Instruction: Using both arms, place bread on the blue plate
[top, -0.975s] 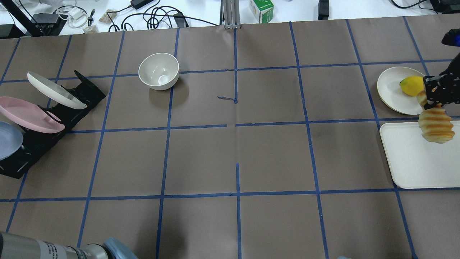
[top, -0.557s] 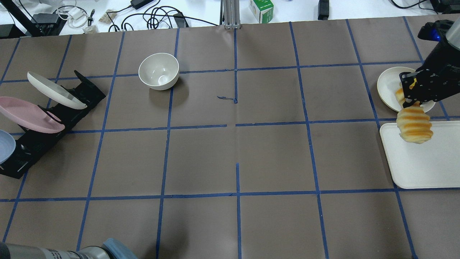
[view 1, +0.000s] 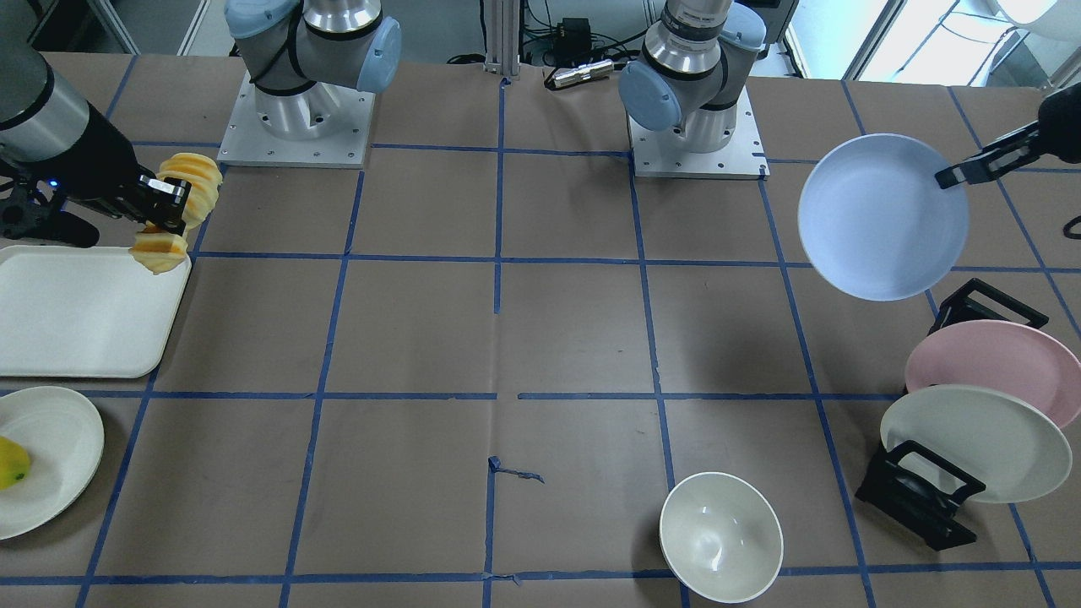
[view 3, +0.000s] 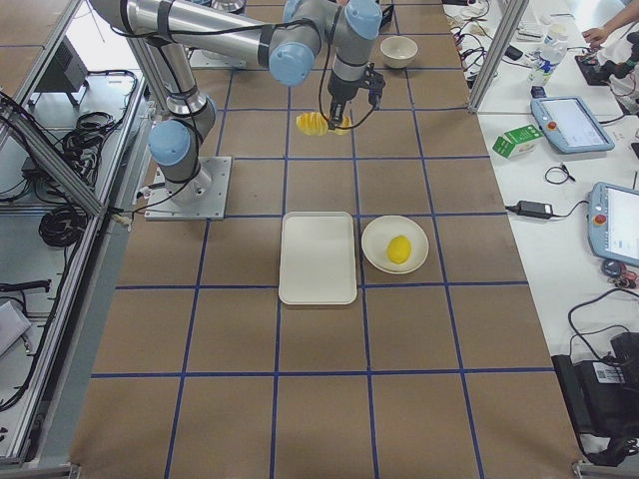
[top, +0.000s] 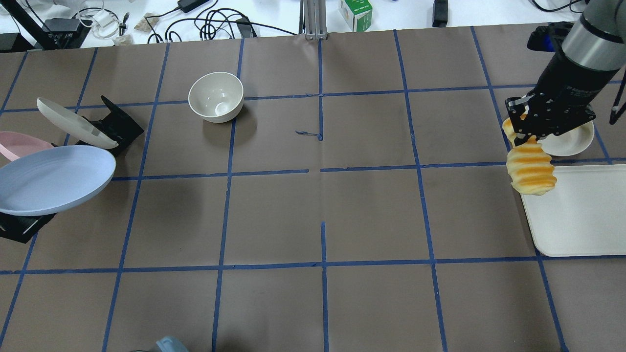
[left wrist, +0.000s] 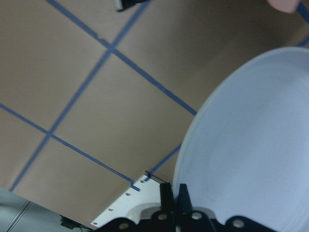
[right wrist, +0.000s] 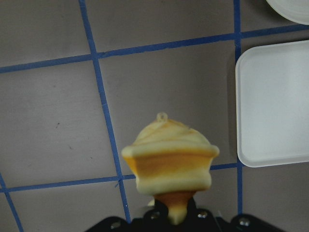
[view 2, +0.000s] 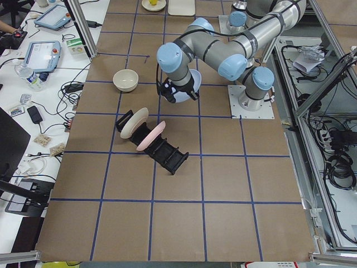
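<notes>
While the right hand [top: 525,132] pinches one end of the bread [top: 530,168], dangling it over the tray [top: 577,225] edge, the left hand [view 1: 954,176] clamps the blue plate [top: 54,186] by its rim, face-up above the table beside the rack [view 1: 920,498], presumably to set it down on the table.

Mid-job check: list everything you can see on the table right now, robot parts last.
bread: 1, yellow-orange, in the air near the tray
blue plate: 1, pale blue, held off the table
pink plate: 1, pink, in the rack
racked cream plate: 1, cream, in the rack
rack: 1, black, robot's left end
bowl: 1, white, upright on the table
tray: 1, white, robot's right end
flat cream plate: 1, cream, beside the tray
fruit: 1, yellow, on the flat cream plate
left pincer: black, shut on the blue plate's rim
right pincer: black, shut on the bread
</notes>
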{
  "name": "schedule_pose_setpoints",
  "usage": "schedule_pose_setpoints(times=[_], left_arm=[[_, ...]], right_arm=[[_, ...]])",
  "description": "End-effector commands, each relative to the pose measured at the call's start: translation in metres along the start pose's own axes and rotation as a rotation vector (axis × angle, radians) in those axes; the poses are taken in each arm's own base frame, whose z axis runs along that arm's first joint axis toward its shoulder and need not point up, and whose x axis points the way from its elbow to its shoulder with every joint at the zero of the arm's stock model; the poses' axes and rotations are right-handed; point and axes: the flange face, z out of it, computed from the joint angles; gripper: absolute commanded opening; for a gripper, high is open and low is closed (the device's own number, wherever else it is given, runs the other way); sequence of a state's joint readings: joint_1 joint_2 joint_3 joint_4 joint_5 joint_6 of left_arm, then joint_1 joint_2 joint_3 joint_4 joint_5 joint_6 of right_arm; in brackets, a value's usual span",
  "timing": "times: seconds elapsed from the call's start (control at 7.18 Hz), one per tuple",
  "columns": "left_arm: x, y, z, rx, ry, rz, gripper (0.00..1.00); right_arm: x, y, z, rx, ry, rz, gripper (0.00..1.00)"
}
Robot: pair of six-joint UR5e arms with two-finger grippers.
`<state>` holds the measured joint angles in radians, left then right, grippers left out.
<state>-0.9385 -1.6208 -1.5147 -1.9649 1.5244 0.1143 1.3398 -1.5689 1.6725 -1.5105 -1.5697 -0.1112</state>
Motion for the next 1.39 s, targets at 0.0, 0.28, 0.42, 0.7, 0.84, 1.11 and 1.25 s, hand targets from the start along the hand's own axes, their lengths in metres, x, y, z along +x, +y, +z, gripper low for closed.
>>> schedule_pose_setpoints(times=[0.0,0.28,0.42,0.7,0.84,1.11,1.25], left_arm=[[0.153,0.051,0.01,0.117,0.025,0.162,0.0],[0.254,0.072,0.058,0.229,0.033,0.133,0.0],[0.296,0.086,0.113,0.231,0.115,0.153,0.0],[0.31,0.071,0.217,0.308,0.225,0.187,0.0],[0.312,0.068,0.254,0.285,0.295,0.219,0.0],[0.32,0.054,0.299,0.336,0.231,0.263,0.0],[0.325,0.047,0.326,0.299,0.195,0.263,0.0]], right_arm=[[-0.038,0.008,0.002,0.002,0.011,-0.017,0.0],[-0.051,0.01,0.002,0.007,-0.001,-0.022,0.0],[-0.053,0.01,0.004,0.003,-0.025,-0.023,0.0],[-0.055,0.011,0.004,0.004,-0.042,-0.02,0.0],[-0.058,0.011,0.005,0.003,-0.057,-0.025,0.0],[-0.072,0.006,0.014,-0.002,-0.065,-0.024,0.0],[-0.087,-0.011,0.024,0.038,-0.063,-0.036,0.0]])
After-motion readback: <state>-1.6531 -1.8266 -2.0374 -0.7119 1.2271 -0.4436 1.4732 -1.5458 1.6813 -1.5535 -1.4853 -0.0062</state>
